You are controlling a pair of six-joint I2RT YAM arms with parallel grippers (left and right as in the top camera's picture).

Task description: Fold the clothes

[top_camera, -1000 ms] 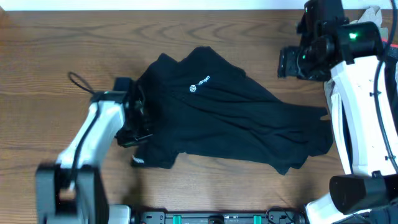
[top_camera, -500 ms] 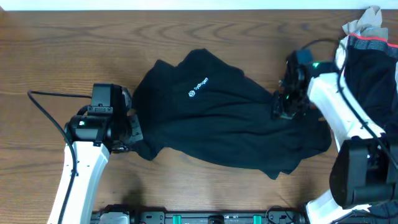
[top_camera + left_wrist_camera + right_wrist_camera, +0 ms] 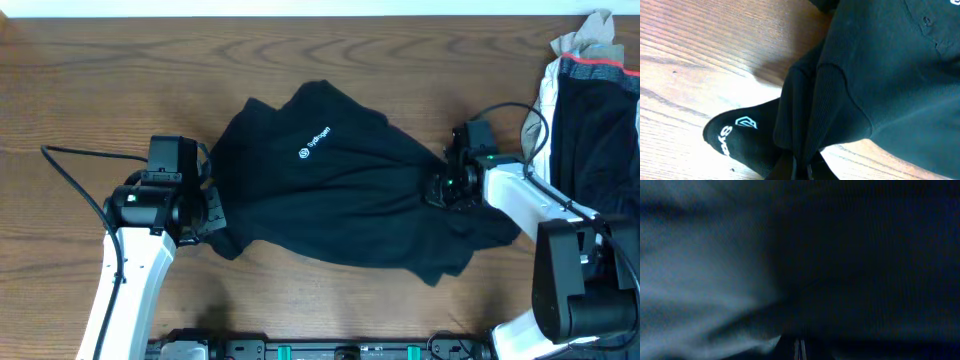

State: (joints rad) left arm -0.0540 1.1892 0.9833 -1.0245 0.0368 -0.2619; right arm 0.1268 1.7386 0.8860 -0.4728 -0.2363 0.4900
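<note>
The clothes, a black T-shirt (image 3: 350, 190) with a small white logo (image 3: 315, 143), lie crumpled across the middle of the wooden table (image 3: 100, 80). My left gripper (image 3: 213, 212) is shut on the shirt's left edge. In the left wrist view a ribbed fold of the T-shirt (image 3: 880, 75) is pinched in the left gripper (image 3: 802, 169), beside a black flap with white print (image 3: 727, 135). My right gripper (image 3: 437, 190) is shut on the shirt's right side. Dark T-shirt fabric (image 3: 840, 255) fills the right wrist view above the closed right gripper (image 3: 800, 350).
A pile of other garments (image 3: 590, 90) in grey, white and dark cloth sits at the table's far right. The left arm's black cable (image 3: 70, 170) loops over the table on the left. The right arm's base (image 3: 443, 349) stands at the front right.
My right gripper came down from the back right onto the shirt's right side and shut on the fabric. The left arm swung to the left, still holding the shirt's edge.
</note>
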